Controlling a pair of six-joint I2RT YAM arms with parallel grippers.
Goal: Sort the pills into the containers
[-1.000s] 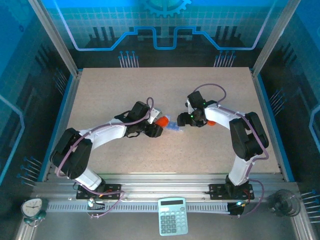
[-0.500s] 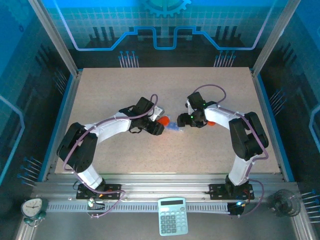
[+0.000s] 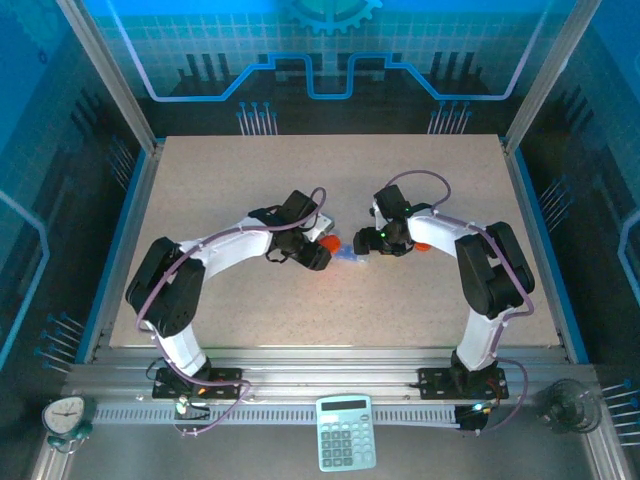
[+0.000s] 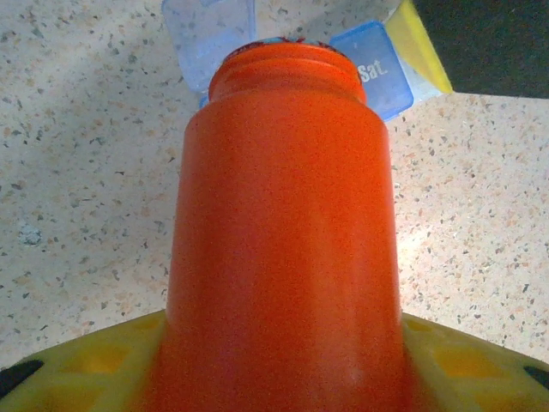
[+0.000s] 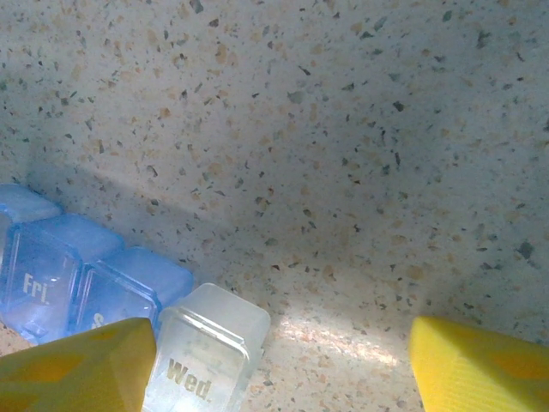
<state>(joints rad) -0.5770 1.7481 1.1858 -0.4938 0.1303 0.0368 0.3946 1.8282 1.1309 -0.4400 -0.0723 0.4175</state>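
Note:
My left gripper (image 3: 316, 254) (image 4: 283, 365) is shut on an orange bottle (image 3: 326, 241) (image 4: 283, 240). The bottle has no cap, and its mouth points at the containers, a translucent blue pill box (image 3: 349, 256) (image 4: 373, 69). One lid of the box stands open (image 4: 208, 34); another reads "Sat.". My right gripper (image 3: 372, 240) (image 5: 279, 378) stands open at the box's right end. Its yellow fingers (image 5: 77, 369) are wide apart, with a clear compartment marked "Wed." (image 5: 206, 352) just inside the left one. Blue compartments (image 5: 51, 270) lie beside it. The pills are hidden.
A small orange object (image 3: 424, 246) lies on the speckled table (image 3: 330, 170) under my right forearm. Blue rails (image 3: 128, 215) border the table left and right. A calculator (image 3: 345, 432) and a small clock (image 3: 66, 416) sit off the near edge.
My left arm has swung its elbow and forearm away from the near edge, bringing the bottle slightly closer to the pill box. The right arm has stayed still.

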